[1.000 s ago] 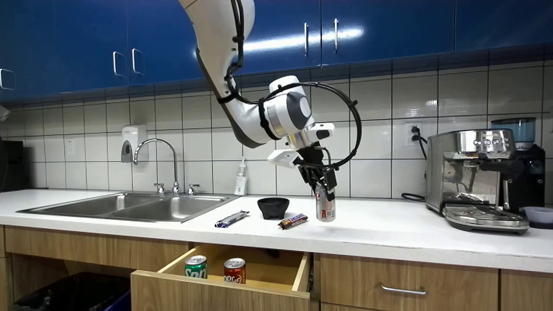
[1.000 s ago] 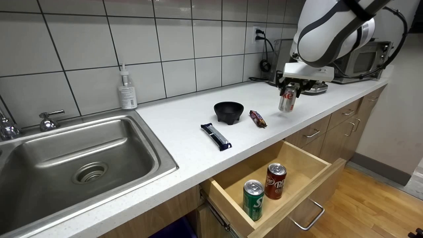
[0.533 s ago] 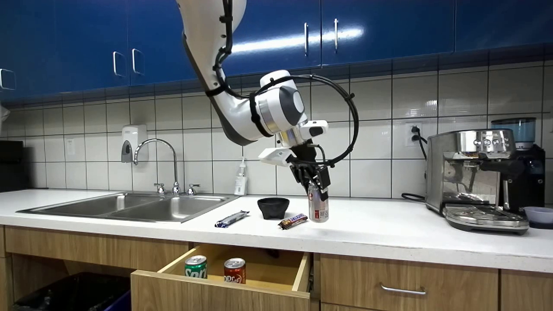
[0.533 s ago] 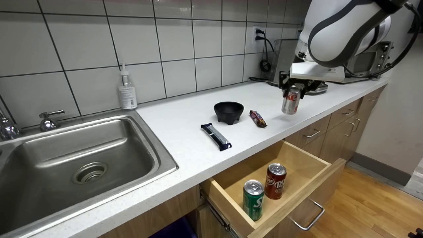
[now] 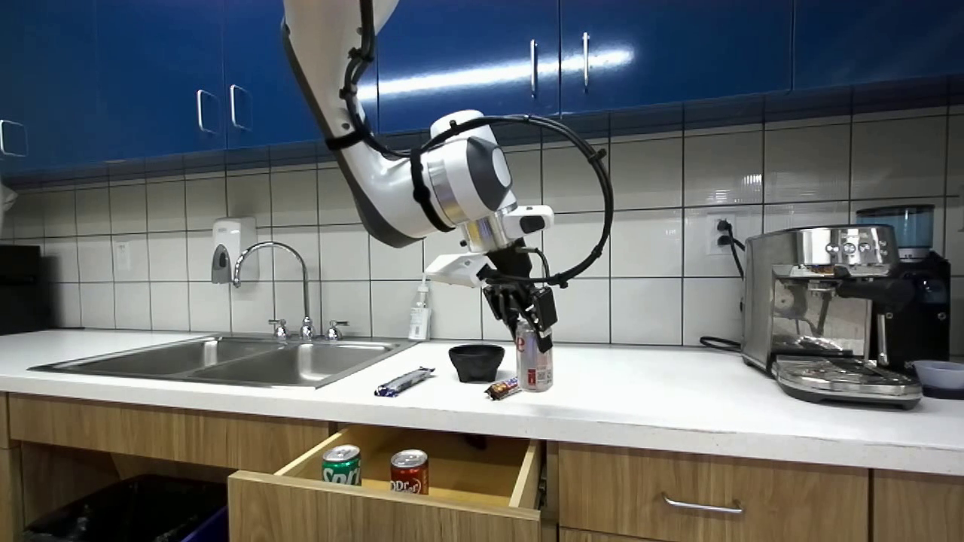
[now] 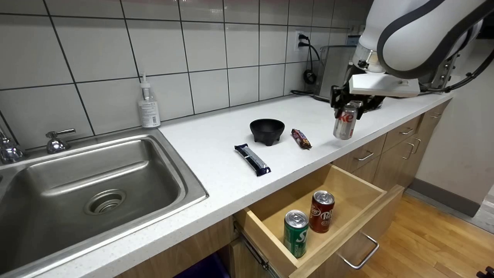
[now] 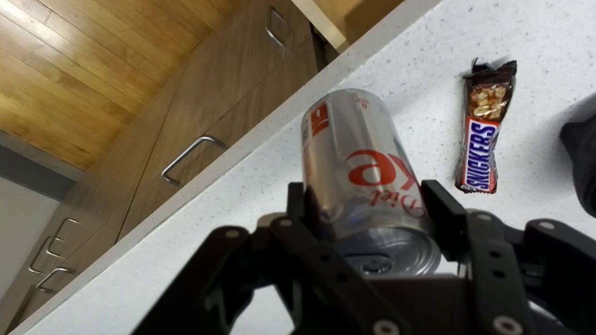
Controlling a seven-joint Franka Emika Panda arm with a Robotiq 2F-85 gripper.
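Diet Coke can (image 7: 368,153) pinched in gripper (image 7: 368,204), one finger each side near the can's top end; most of its body sticks out below the fingertips, slightly tilted, over white counter (image 6: 216,131). In both exterior views: Snickers bar (image 6: 301,139) left of can, black bowl (image 6: 267,132) farther left, open drawer (image 5: 384,516) on near side.

White countertop (image 6: 212,135), on it black bowl (image 6: 267,133), Snickers bar (image 6: 301,139), blue-wrapped bar (image 6: 252,159)
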